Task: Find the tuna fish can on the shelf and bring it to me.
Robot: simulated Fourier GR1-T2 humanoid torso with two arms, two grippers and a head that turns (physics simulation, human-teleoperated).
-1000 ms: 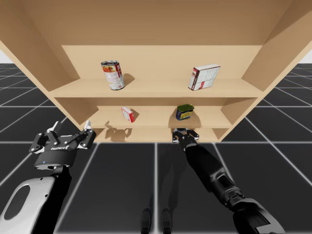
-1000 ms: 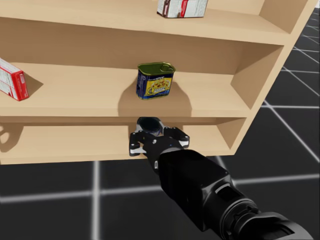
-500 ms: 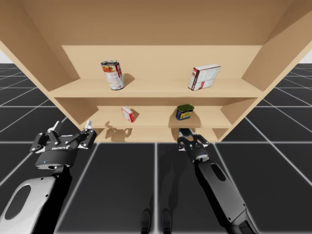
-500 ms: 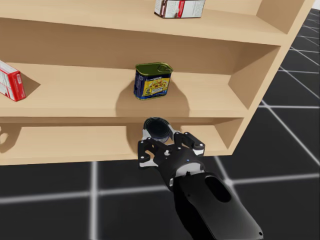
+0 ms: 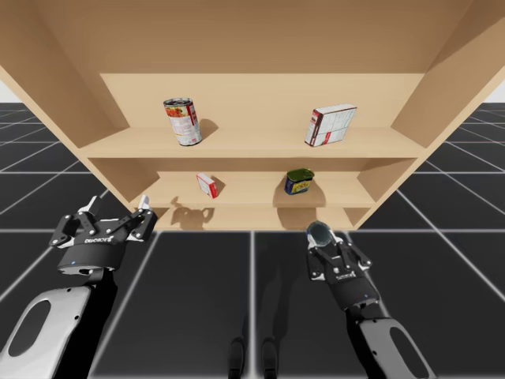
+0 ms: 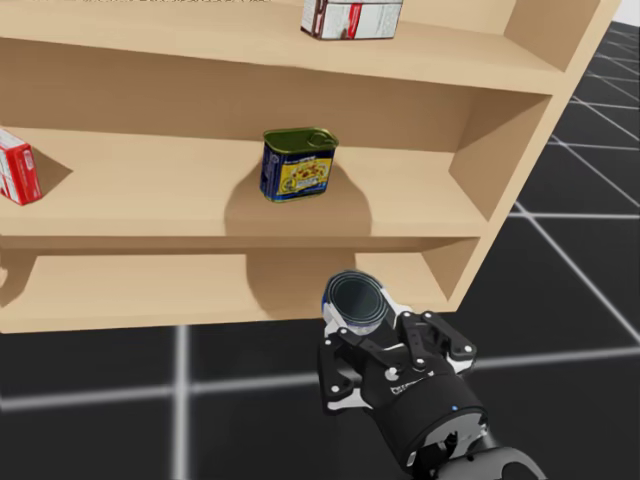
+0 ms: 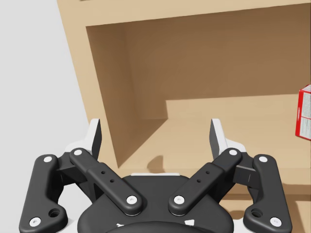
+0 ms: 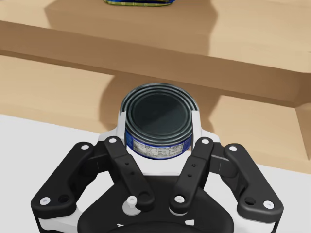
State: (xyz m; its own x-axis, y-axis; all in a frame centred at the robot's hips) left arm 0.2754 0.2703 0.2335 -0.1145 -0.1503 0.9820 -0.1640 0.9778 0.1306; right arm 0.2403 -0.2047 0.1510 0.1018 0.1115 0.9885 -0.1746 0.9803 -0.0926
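Shelving of pale wood (image 5: 252,146) spans the high view; at five o'clock of its green-lidded blue tin (image 5: 299,181), the right gripper (image 5: 323,246) clamps a low round blue-labelled metal can (image 5: 319,234). Head view: can at five o'clock of the tin. Wrist views: right jaws press the can's sides; the left gripper (image 7: 155,135) gapes wide.

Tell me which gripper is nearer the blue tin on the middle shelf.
Right. My right gripper, shut on the round can, is just below and in front of the blue tin; my left gripper hangs open far to its left.
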